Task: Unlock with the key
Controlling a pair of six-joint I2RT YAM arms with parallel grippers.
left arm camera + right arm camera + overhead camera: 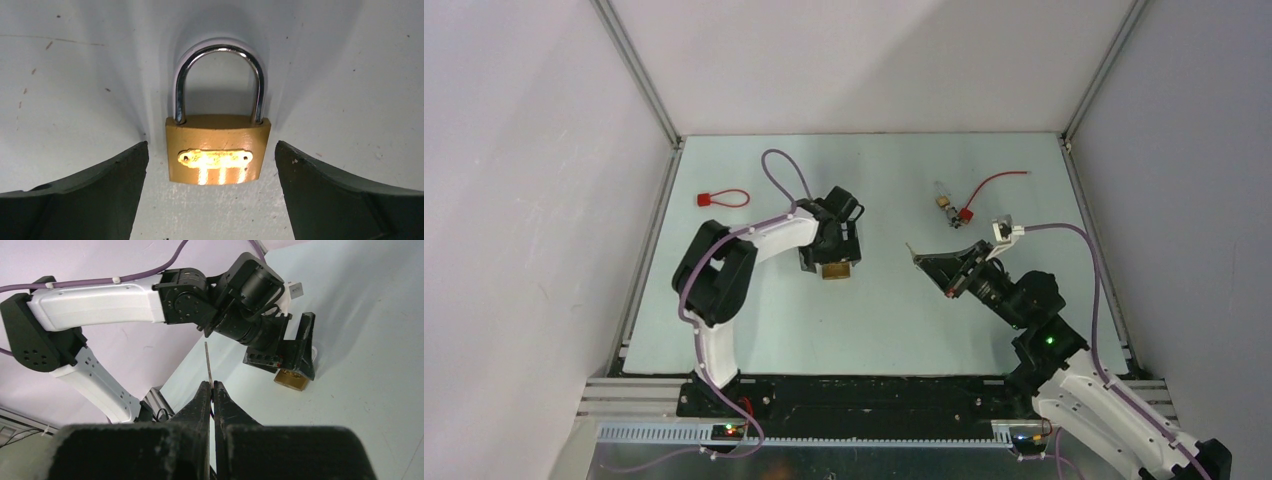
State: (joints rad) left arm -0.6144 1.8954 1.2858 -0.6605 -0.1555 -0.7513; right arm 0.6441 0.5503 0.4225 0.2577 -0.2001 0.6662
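Pressed together close under the right wrist camera, the fingers (200, 407) of the right gripper (212, 387) are clamped on the key (208, 360). Its thin silvery blade sticks straight out beyond the tips, seen edge-on. That gripper hangs above the table (894, 330) right of centre, tips aimed left toward the other arm and well apart from it.

Beyond the key's tip, the left gripper (211, 150) points down at the table with its jaws spread wide. Between its two dark fingers (100, 192) lies the brass padlock (218, 142), with a strip of bare table on each side, so neither finger touches it. Its silver shackle is seated in the body at both legs and points away from the fingers.

Farther out, at the far left of the table, lies a red tag (707, 199) with a loop of red wire. At the far right sits a small second padlock (944, 204), just beside another red tag (967, 213) that trails a red wire (999, 181).
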